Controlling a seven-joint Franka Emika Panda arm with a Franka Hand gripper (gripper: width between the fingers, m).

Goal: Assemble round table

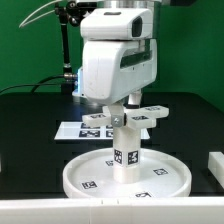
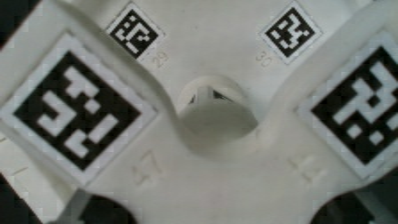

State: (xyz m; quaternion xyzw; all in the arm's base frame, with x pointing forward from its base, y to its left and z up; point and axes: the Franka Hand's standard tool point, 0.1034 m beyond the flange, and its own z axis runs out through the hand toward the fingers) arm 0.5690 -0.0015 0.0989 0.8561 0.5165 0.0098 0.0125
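Observation:
The large rimmed round disc (image 1: pixel 75 178) lies flat at the front of the black table. The short thick leg (image 1: pixel 126 155) stands upright at its middle, a tag facing the camera. The cross-shaped foot (image 1: pixel 150 115) sits level at the top of the leg, its tagged arms spreading sideways. My gripper (image 1: pixel 127 106) comes straight down onto the foot and is still open around it. In the wrist view the foot (image 2: pixel 214 165) fills the frame, with its tags and the leg running down between its arms. My fingers show faintly there, at the bottom left and right.
The marker board (image 1: pixel 72 130) lies behind the disc toward the exterior view's left. A plain white block (image 1: pixel 215 165) shows at the exterior view's right edge. The arm's base stands at the back.

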